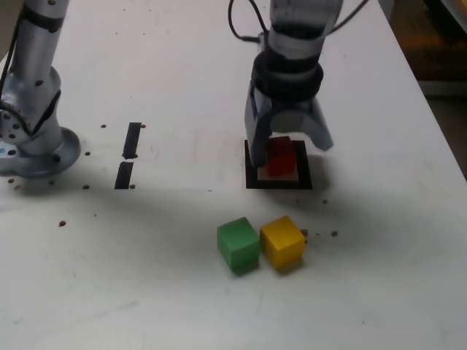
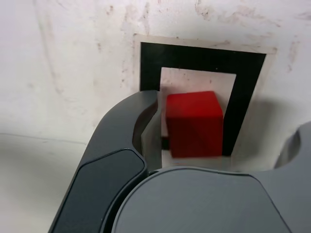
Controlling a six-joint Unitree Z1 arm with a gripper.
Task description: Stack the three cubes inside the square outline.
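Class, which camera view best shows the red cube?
The wrist view: the red cube appears large, inside the black square outline. The exterior view shows it smaller, partly covered by the gripper.

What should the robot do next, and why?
Probably lift straight up: the jaws are open around the red cube, which already sits inside the square outline, while the green cube and yellow cube still need stacking.

A speckled white tabletop (image 1: pixel 153 284) bears a red cube (image 1: pixel 282 162) inside the square outline (image 1: pixel 281 184) beneath the end effector (image 1: pixel 292 154), green (image 1: pixel 238 244) and yellow cubes (image 1: pixel 283 242) nearby, black strips (image 1: pixel 132 140) farther away.
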